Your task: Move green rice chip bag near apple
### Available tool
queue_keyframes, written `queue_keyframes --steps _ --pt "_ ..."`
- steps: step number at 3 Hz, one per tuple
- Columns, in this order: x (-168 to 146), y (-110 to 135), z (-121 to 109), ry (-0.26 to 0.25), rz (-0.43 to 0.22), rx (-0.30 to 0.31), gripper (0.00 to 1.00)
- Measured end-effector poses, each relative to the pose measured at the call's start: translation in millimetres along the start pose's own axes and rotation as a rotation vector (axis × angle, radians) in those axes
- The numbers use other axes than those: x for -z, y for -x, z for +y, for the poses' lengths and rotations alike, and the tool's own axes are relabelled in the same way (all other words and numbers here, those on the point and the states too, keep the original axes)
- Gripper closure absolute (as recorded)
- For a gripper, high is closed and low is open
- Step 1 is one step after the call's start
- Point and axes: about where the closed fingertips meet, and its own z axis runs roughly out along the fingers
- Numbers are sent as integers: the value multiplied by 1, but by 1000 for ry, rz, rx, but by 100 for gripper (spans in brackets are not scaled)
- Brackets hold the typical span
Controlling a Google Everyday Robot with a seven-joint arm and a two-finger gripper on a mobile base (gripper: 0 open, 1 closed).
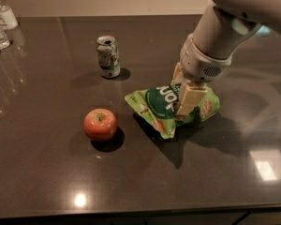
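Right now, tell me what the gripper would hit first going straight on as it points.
The gripper points down at the green rice chip bag it grips; beyond that, probably the tabletop.

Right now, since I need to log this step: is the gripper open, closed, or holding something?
Gripper: closed on the green rice chip bag, to the right of the apple.
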Motion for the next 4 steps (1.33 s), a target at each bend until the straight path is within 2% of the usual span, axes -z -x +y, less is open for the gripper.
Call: queue_keyframes --steps 1,4 --pt "-6 8 -5 7 -18 -9 83" --pt "-16 24 -4 41 -80 -39 13"
